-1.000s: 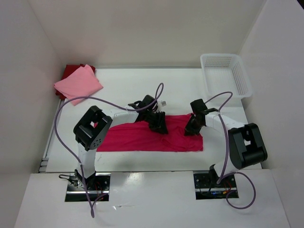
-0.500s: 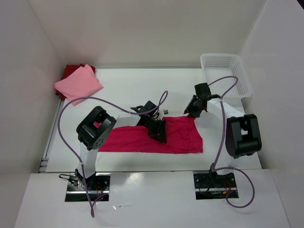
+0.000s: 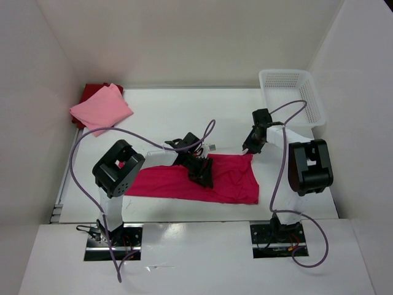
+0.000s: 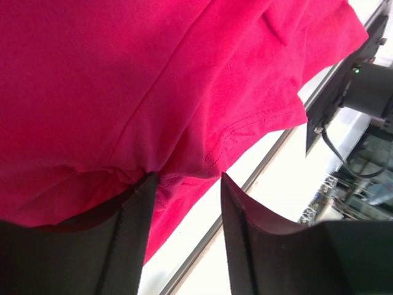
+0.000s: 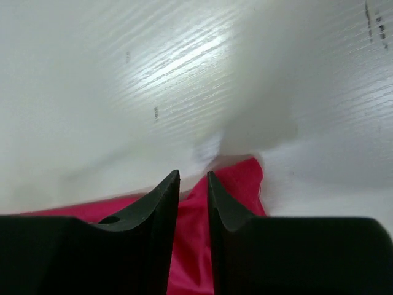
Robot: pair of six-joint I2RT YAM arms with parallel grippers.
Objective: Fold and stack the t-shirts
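White walls box in the white table; the crimson-pink shirt lies spread near the front, left gripper down on it, jaws apart; right gripper narrow at its far-right corner, can't tell if pinching; light pink shirt sits on the dark red shirt far-left, mesh basket far-right

White table: crimson shirt, dark red shirt, basket

No legible text or labels.

crimson t-shirt: matt knit cloth | table: smooth, glossy | basket: plastic mesh
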